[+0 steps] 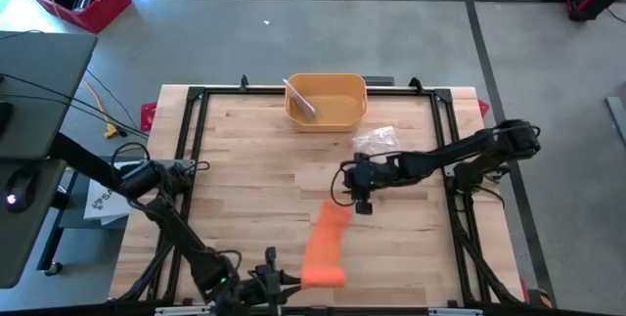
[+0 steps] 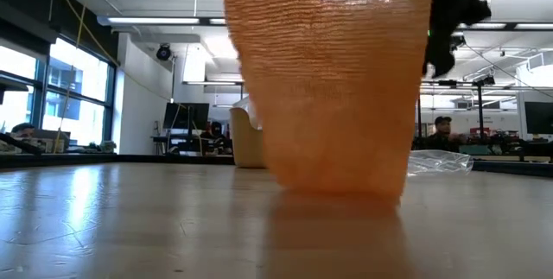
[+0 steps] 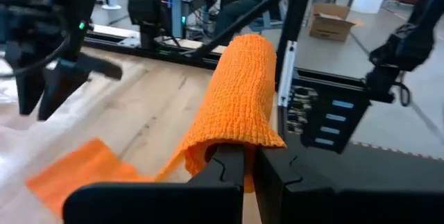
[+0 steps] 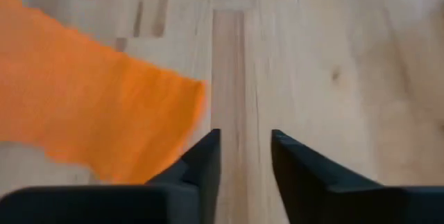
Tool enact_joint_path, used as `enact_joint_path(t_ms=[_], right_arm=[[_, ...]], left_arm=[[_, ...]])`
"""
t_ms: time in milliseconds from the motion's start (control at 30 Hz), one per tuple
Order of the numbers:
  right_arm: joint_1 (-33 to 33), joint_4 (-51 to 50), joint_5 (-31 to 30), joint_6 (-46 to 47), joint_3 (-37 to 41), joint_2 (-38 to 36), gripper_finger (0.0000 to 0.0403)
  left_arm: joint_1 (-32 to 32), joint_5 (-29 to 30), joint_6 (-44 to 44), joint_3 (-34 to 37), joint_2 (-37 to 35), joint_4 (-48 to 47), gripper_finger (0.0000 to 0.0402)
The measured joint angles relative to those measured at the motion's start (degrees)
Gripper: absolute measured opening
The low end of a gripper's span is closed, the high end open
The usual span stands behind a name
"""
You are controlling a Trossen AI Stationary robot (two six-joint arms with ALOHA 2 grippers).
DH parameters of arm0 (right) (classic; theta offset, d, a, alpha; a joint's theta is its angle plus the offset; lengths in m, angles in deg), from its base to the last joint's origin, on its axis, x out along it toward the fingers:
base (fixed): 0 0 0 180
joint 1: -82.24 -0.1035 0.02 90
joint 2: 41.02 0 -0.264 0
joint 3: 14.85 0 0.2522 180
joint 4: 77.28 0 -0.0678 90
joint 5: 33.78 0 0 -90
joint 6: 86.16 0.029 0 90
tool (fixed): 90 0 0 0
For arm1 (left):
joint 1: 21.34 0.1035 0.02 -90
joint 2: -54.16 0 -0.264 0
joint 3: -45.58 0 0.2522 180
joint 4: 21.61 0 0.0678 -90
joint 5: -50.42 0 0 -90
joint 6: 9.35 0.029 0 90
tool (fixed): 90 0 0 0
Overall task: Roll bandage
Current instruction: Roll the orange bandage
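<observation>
Left end effector (image 3: pixel 239 175): at the table's (image 1: pixel 245 159) front edge, clamped on the rolled end of the orange bandage (image 1: pixel 326 243); a weak pinch risks the roll unwinding.
Right end effector (image 4: pixel 243 156): mid-table, narrowly parted, holding nothing, beside the loose tail; left free, the tail may wind on crooked.

orange bandage (image 2: pixel 333 80) close-up, wooden table (image 2: pixel 130 218)
</observation>
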Motion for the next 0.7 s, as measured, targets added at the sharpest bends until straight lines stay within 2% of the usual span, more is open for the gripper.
enact_joint_path(t_ms=[67,167,300,433,567,700], right_arm=[[0.1,-5.5,-0.2,-2.0,-2.9,-1.9,0.0136],[-0.1,-11.0,-3.9,-3.4,-5.8,-5.9,0.0161],[-4.8,-9.8,-5.1,-3.3,-5.2,-12.8,0.0167],[-15.5,2.0,-6.7,0.1,2.1,-16.4,0.0158],[-29.9,19.7,-16.7,2.2,7.1,-14.4,0.0147],[-41.0,31.4,-27.4,-1.4,6.3,-8.5,0.0143]], left_arm=[[0.3,0.9,1.0,0.0,0.0,0.3,0.0004],[0.6,3.1,2.6,0.0,-0.1,0.7,0.0004],[0.6,5.6,3.3,0.0,-0.1,0.3,0.0004],[0.5,4.8,6.0,0.0,-0.1,0.1,0.0004],[0.3,4.6,6.8,0.0,-0.1,0.3,0.0005],[0.4,4.4,7.5,0.0,-0.1,0.5,0.0005]])
